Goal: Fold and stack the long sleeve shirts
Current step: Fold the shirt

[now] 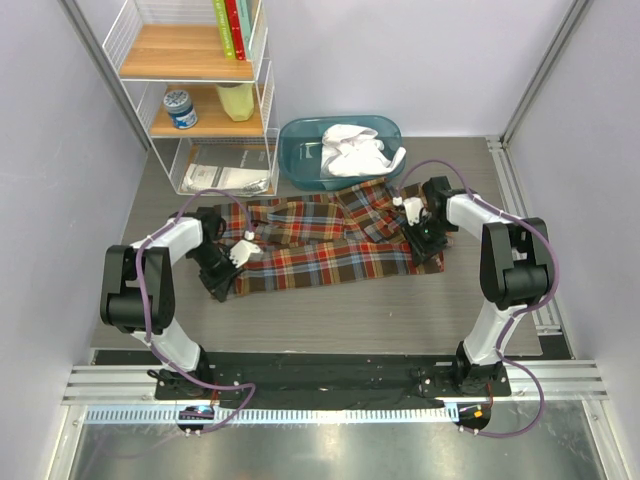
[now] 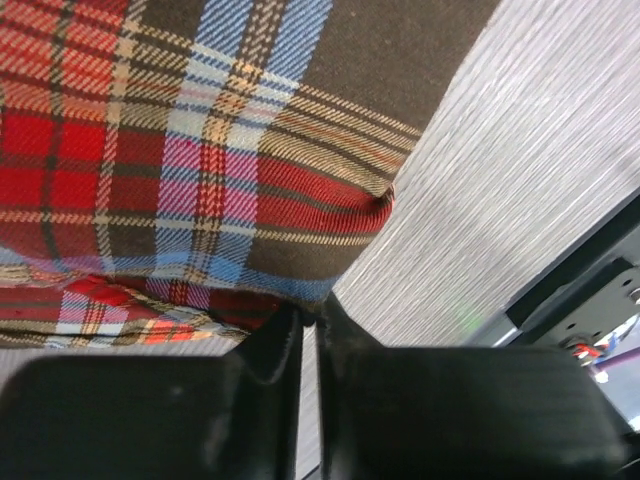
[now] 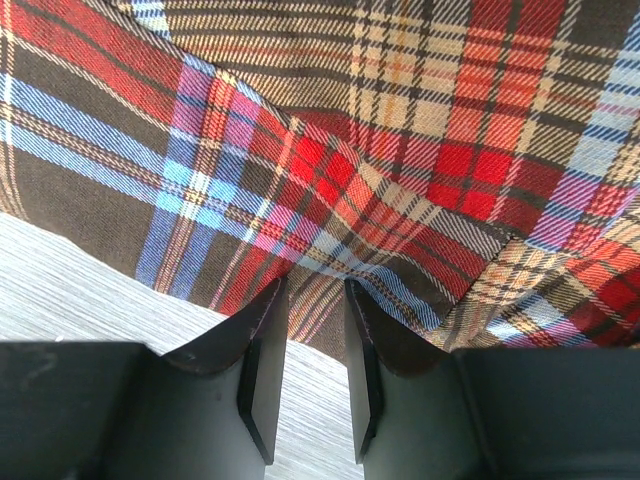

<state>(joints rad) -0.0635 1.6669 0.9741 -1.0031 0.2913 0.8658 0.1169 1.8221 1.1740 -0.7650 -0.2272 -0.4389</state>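
A large red, brown, blue and yellow plaid long sleeve shirt (image 1: 330,245) lies spread across the table. My left gripper (image 1: 228,282) is at its near left corner. In the left wrist view the jaws (image 2: 312,318) are almost together, pinching the hem of the plaid shirt (image 2: 200,170) at their tips. My right gripper (image 1: 425,245) is at the shirt's right end. Its jaws (image 3: 315,285) stand a little apart, tips resting against the plaid shirt (image 3: 380,150), with bare table showing between the pads. A white shirt (image 1: 355,150) lies crumpled in the bin.
A teal bin (image 1: 300,160) stands at the back centre, touching the shirt's far edge. A white wire shelf (image 1: 200,100) with books, a jar and papers stands at the back left. The grey table (image 1: 330,310) runs between the shirt and the arm bases.
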